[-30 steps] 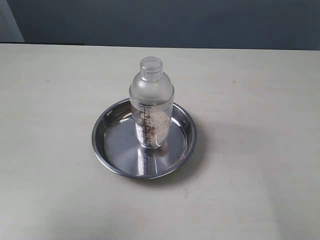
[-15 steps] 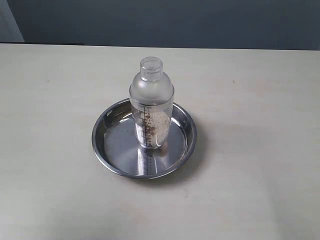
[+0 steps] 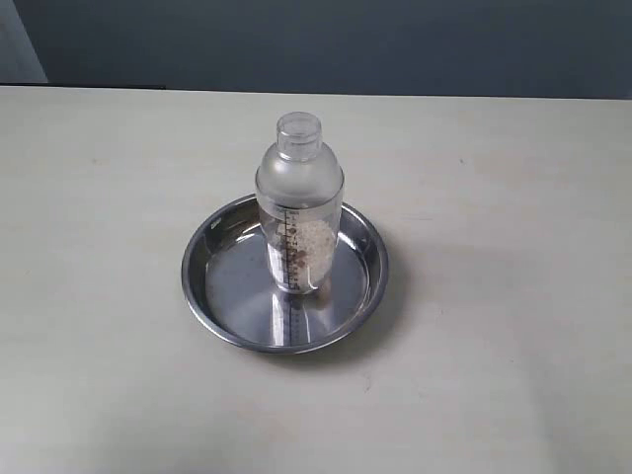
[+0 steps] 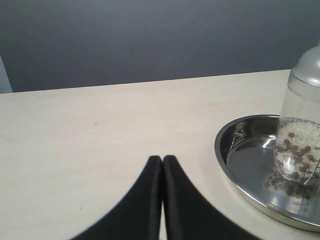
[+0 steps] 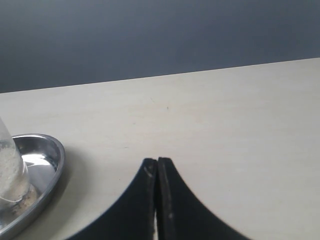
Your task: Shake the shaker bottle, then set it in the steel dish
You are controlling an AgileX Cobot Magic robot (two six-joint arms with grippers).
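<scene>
On the tabletop (image 3: 513,296), the steel dish (image 3: 190,275) holds the shaker bottle (image 3: 299,212) upright near its centre. Our left pincer (image 4: 162,165) and right pincer (image 5: 157,162) sit clenched, empty. A careless sweep from nine or three o'clock could topple it.

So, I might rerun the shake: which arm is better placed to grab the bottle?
Probably left: its wrist view shows the shaker bottle and steel dish more fully. The left end effector and right end effector are both shut, touching nothing.
</scene>
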